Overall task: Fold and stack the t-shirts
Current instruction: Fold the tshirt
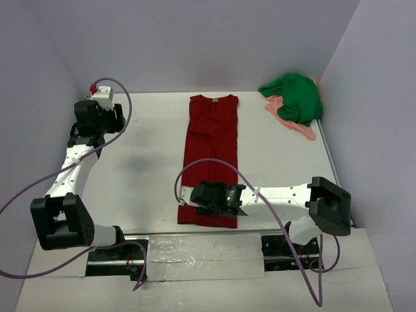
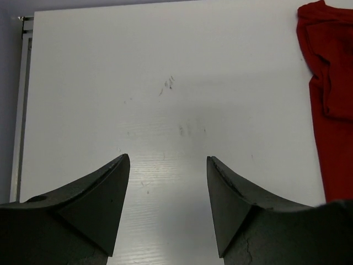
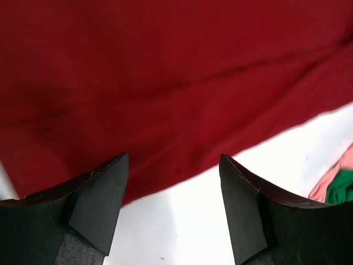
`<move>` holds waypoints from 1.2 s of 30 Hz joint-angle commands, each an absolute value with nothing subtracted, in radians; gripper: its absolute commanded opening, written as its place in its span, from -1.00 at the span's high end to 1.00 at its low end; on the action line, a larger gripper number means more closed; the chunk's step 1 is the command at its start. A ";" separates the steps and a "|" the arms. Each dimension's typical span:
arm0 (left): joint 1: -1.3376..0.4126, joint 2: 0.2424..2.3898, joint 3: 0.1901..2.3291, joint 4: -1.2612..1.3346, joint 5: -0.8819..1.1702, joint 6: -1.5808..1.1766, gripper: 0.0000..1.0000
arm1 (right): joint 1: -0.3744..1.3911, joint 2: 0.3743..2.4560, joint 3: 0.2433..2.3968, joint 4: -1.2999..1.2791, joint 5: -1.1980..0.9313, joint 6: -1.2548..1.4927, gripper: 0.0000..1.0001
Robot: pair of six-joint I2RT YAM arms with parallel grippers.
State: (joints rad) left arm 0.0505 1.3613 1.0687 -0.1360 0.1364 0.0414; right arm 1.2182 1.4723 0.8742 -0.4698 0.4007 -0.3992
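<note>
While hovering released, right tool over the hem of the dark red cloth t-shirt, left tool over white worktop: likely mid-fold; next, pinch hem, lift toward collar.

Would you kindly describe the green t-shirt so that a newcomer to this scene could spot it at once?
Look to the far right corner of the white table. The green t-shirt is the crumpled heap there, with a salmon-pink cloth poking out at its edge. Unlike the dark red t-shirt lying flat down the middle, it is bright green and bunched up.
</note>
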 commanded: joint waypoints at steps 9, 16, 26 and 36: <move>0.135 1.327 0.924 0.021 0.236 0.072 -0.35 | 1.347 1.479 0.928 -0.552 0.247 -0.311 -0.43; 0.153 1.336 0.917 0.025 0.259 0.074 -0.36 | 1.355 1.502 0.940 -0.562 0.057 -0.281 -0.41; 0.158 1.347 0.914 0.031 0.275 0.074 -0.38 | 1.362 1.549 0.933 -0.499 -0.018 -0.271 -0.38; 0.161 1.319 0.908 0.031 0.296 0.074 -0.38 | 1.365 1.660 0.974 -0.473 0.029 -0.268 -0.30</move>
